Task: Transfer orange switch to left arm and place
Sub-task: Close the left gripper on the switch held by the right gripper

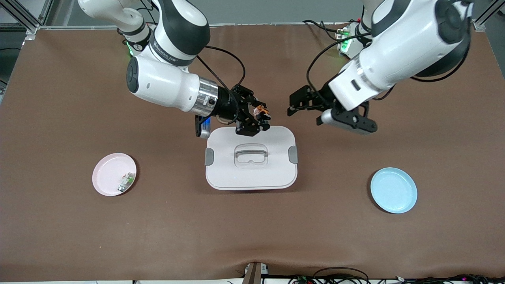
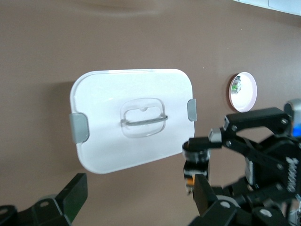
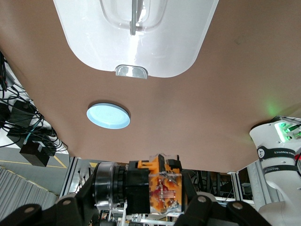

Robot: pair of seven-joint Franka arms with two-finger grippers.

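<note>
The orange switch (image 1: 261, 111) is up in the air with my right gripper (image 1: 262, 115) shut on it, over the edge of the white box (image 1: 251, 165) that lies toward the robots' bases. In the right wrist view the switch (image 3: 157, 188) lies crosswise between the gripper's (image 3: 141, 203) black fingers, its metal-ringed black end to one side. My left gripper (image 1: 291, 105) hangs open a short gap from the switch, over bare table off the box's corner. In the left wrist view the switch (image 2: 194, 165) shows close beside one of my left gripper's (image 2: 139, 196) fingers (image 2: 205, 195), with the box (image 2: 108, 141) below.
A pink plate (image 1: 105, 177) holding a small green-and-white component (image 1: 125, 181) sits toward the right arm's end of the table. A light blue plate (image 1: 393, 190) lies toward the left arm's end. Cables run along the table edge nearest the front camera.
</note>
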